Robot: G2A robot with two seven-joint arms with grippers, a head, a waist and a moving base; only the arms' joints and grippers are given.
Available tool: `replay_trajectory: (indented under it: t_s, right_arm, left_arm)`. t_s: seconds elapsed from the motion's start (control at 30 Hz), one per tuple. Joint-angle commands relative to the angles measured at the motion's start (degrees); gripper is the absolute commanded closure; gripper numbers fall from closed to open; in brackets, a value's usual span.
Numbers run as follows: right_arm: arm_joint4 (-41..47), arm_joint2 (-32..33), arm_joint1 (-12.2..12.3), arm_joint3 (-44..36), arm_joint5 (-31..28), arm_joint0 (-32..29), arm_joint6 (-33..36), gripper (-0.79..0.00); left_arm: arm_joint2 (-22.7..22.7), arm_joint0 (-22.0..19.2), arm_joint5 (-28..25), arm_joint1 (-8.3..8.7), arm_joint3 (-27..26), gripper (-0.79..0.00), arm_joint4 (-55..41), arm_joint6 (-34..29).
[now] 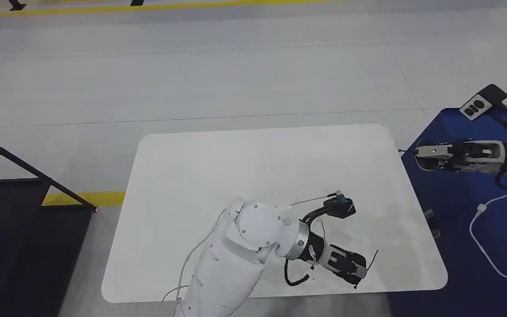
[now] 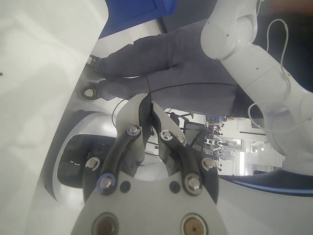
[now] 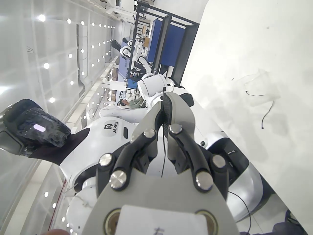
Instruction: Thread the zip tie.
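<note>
I see the left claw over the 5 o'clock part of the bench, near its edge, and the right claw well apart from it, just past the bench's right edge.

The left claw is closed narrow, and it pinches a thin black zip tie between its two tips. A short piece of the tie stands straight out past the tips. Just above the tips a second thin black line crosses it in a long curve. I cannot tell if this line is part of the same tie.

The right claw is also closed narrow. It grips a black strip that runs along the gap between the fingers, from the tips back toward the wrist. I cannot tell if this strip is the other end of the zip tie or a separate one.

Farther in on the bench, well apart from the claws, lies a clear bag. Two spare ties lie there: one on the bag, the other at its edge, a little curved.
</note>
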Motion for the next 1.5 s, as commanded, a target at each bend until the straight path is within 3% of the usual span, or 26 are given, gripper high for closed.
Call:
replay_trajectory:
  t_s: [0.0,0.13,0.3,0.47,0.53,0.8,0.87,0.93,1.17,1.37,1.47]
  right_arm:
    - [0.0,0.0,0.0,0.0,0.0,0.0,0.0,0.000]
    - [-2.0,0.4,0.2,-2.5,-3.2,-1.2,0.0,0.000]
    - [-7.9,1.9,2.8,-5.7,-9.4,-7.2,0.0,0.000]
    - [-6.0,0.7,7.6,-9.8,-9.5,-12.8,0.0,0.000]
    - [-5.1,1.0,8.5,-9.9,-9.9,-13.5,0.0,0.000]
    - [-5.1,1.0,8.5,-9.9,-9.9,-13.5,0.0,0.000]
    - [-5.8,0.2,8.4,-11.9,-11.0,-14.1,-0.2,0.000]
    - [-7.7,-0.3,8.6,-14.1,-12.9,-15.1,0.0,0.000]
    - [-8.1,1.2,10.4,-15.5,-19.3,-19.4,0.0,0.000]
    - [-3.1,1.4,12.6,-17.0,-19.4,-22.9,0.0,0.000]
    - [-3.1,1.4,12.6,-17.0,-19.4,-22.9,0.0,0.000]
  left_arm:
    - [0.0,0.0,0.0,0.00,0.0,0.000,0.0,0.0]
    - [0.3,0.1,0.9,0.36,-1.5,0.000,0.6,1.0]
    - [0.6,-2.5,10.5,0.95,-7.0,0.000,0.3,-1.3]
    - [4.3,-8.7,15.8,1.51,-1.1,0.000,-11.2,4.0]
    - [5.9,-10.1,16.7,1.72,1.6,0.000,-15.6,4.8]
    - [5.9,-10.1,16.7,1.72,1.6,0.000,-15.6,4.8]
    - [4.6,-7.9,15.4,1.33,3.2,0.000,-25.7,5.0]
    - [2.9,-8.2,14.0,1.08,5.2,0.000,-32.6,5.8]
    - [-1.2,-13.1,19.7,1.96,9.6,0.000,-39.7,7.9]
    - [1.9,-15.8,26.0,4.50,11.2,0.000,-39.0,14.2]
    - [1.9,-15.8,26.0,4.50,11.2,0.000,-39.0,14.2]
